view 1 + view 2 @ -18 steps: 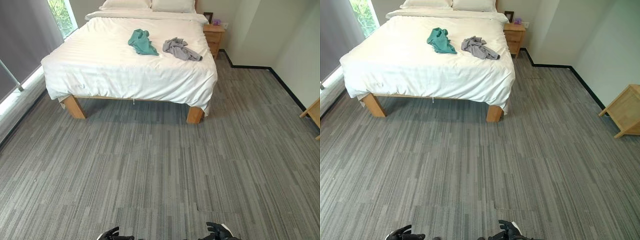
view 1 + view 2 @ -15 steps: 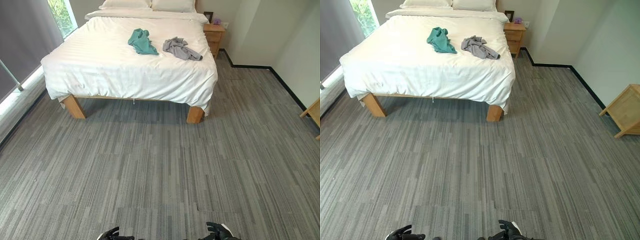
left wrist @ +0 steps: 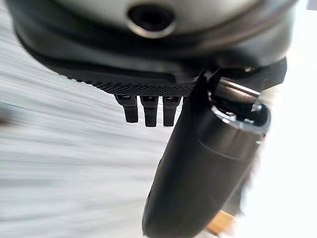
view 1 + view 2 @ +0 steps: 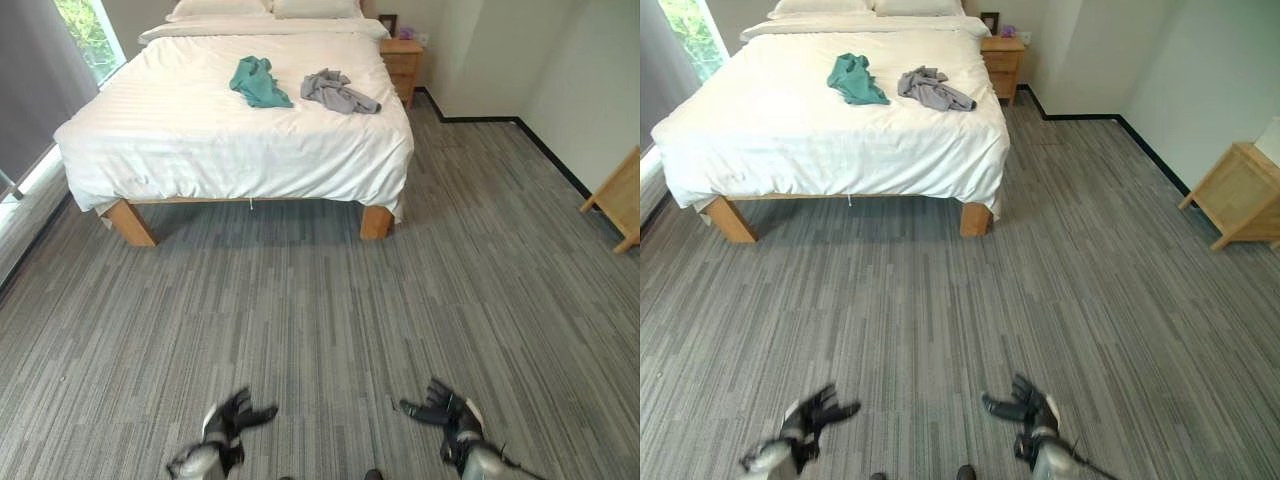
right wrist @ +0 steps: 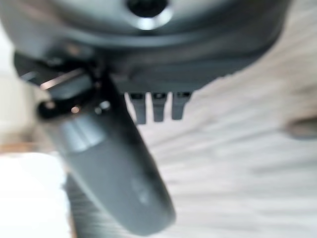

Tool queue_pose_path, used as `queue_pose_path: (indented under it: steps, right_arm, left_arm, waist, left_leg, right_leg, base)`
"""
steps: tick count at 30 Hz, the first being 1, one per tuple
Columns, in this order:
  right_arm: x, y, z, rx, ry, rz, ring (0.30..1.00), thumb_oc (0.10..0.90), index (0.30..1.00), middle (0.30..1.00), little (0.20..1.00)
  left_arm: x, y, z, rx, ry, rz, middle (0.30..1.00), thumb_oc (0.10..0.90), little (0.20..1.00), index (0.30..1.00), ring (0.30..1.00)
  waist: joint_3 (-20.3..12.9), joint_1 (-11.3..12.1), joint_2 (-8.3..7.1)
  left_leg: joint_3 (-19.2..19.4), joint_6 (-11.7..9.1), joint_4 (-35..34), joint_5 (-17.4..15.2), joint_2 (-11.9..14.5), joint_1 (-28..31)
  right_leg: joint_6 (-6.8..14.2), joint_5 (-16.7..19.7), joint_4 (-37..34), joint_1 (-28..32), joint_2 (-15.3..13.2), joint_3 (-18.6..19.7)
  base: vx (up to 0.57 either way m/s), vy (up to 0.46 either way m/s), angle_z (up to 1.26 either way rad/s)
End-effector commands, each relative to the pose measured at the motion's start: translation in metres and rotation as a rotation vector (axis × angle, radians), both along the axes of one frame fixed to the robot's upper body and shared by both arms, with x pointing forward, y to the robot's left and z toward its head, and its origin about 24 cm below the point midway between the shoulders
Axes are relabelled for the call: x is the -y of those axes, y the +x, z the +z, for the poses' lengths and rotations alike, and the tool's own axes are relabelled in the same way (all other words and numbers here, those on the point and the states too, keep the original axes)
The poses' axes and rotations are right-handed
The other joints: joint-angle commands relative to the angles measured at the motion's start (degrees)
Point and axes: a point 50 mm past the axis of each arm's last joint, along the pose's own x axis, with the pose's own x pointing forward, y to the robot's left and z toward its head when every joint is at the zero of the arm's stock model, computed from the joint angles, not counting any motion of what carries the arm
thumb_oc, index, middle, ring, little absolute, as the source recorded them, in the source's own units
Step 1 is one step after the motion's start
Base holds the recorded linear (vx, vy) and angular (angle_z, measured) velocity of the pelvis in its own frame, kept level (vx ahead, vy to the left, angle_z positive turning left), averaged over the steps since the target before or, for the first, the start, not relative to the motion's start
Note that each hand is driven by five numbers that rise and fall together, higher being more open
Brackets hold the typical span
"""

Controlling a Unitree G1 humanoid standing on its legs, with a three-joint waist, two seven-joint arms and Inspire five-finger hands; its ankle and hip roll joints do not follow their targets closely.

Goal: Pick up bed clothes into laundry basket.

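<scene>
A crumpled teal garment lies on the near half of the wide bed with a white striped duvet, its cloth bunched into soft folds. Just beside it, toward the bedside wall and not touching it, lies a crumpled grey garment, flatter and more spread, with one loose end trailing toward the bed's edge. The duvet is smooth, with faint woven stripes, and hangs over the sides above chunky light wooden bed legs. Two white pillows sit at the head. A small light wooden nightstand stands just beside the head of the bed, against the pale wall.

Grey carpet tiles with fine streaked lines cover the floor between the bed and the robot. A light wooden cabinet with a woven-looking panel stands by the wall on the robot's right.

Both hands hang low over the carpet, well apart from the bed. The dark left hand and the dark right hand hold nothing, their fingers straight and loosely spread; each wrist view shows straight fingertips past the palm and an extended thumb.
</scene>
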Motion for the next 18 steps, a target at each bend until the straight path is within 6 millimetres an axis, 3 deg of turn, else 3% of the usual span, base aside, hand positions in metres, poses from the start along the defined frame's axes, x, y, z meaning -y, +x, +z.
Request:
queue_pose_path:
  steps: [1, 5, 13, 15, 16, 17, 18]
  right_arm:
    - [0.004, 0.040, 0.052, 0.314, -0.051, -0.022, 0.900, 0.800, 0.900, 0.900, 0.900]
    - [0.003, 0.044, 0.061, 0.360, -0.045, -0.019, 0.900, 0.800, 0.900, 0.900, 0.900]
    - [-0.009, 0.048, 0.071, 0.397, -0.052, 0.050, 0.900, 0.800, 0.900, 0.900, 0.900]
    - [-0.006, 0.051, 0.081, 0.445, -0.072, 0.032, 0.900, 0.800, 0.900, 0.900, 0.900]
    - [-0.004, 0.054, 0.087, 0.475, -0.079, 0.014, 0.900, 0.800, 0.900, 0.900, 0.900]
    - [-0.004, 0.054, 0.087, 0.476, -0.079, 0.013, 0.900, 0.800, 0.900, 0.900, 0.900]
    - [-0.003, 0.057, 0.090, 0.488, -0.086, 0.007, 0.900, 0.800, 0.900, 0.900, 0.900]
  left_arm:
    - [-0.018, 0.060, 0.068, 0.354, 0.125, -0.035, 0.900, 0.800, 0.900, 0.900, 0.900]
    - [-0.019, 0.070, 0.094, 0.464, 0.177, -0.075, 0.900, 0.800, 0.900, 0.900, 0.900]
    - [-0.041, 0.051, 0.089, 0.440, 0.209, 0.061, 0.900, 0.800, 0.900, 0.900, 0.900]
    - [-0.043, 0.047, 0.089, 0.447, 0.203, 0.096, 0.900, 0.800, 0.900, 0.900, 0.900]
    - [-0.042, 0.049, 0.090, 0.453, 0.204, 0.101, 0.900, 0.800, 0.900, 0.900, 0.900]
    - [-0.042, 0.049, 0.090, 0.454, 0.204, 0.101, 0.900, 0.800, 0.900, 0.900, 0.900]
    - [-0.042, 0.051, 0.095, 0.470, 0.216, 0.087, 0.900, 0.800, 0.900, 0.900, 0.900]
  waist:
    - [-1.6, 0.0, -3.95]
    - [-1.3, 0.4, -3.91]
    - [0.3, 1.4, -4.26]
    - [1.8, 1.7, -3.88]
    - [2.9, 1.6, -3.36]
    - [2.8, 1.7, -3.44]
    - [3.7, 1.6, -3.15]
  left_leg:
    - [-1.4, -1.1, 0.0, -2.6, -1.0, -1.1]
    - [-1.7, -1.0, 0.1, -2.7, -1.1, -1.0]
    - [-1.1, -0.1, 1.1, -3.6, -1.9, -1.3]
    - [-1.3, 0.8, 2.2, -5.0, -2.8, -1.7]
    - [-1.6, 1.7, 3.2, -5.6, -3.5, -2.1]
    - [-1.4, 1.8, 3.4, -5.7, -3.6, -2.3]
    - [-1.4, 2.5, 4.1, -6.3, -3.7, -2.4]
  right_leg:
    - [7.4, -2.8, 1.3, 1.2, -7.3, -1.2]
    - [7.4, -3.0, 1.4, 1.3, -7.5, -1.5]
    - [8.0, -3.1, 3.5, -0.1, -8.7, -0.3]
    - [8.7, -4.3, 8.7, -2.0, -10.1, 0.4]
    - [9.4, -3.7, 14.9, -5.0, -11.0, 0.7]
    - [9.5, -4.0, 15.5, -5.5, -11.1, 1.0]
    - [9.8, -2.6, 21.0, -8.5, -11.2, 1.6]
  base:
    - [0.00, 0.004, 0.04]
    - [0.00, 0.001, 0.01]
    - [0.01, 0.032, -0.04]
    - [0.00, 0.126, -0.17]
    - [-0.03, 0.122, -0.08]
    - [-0.04, 0.153, 0.00]
    - [-0.05, 0.130, -0.04]
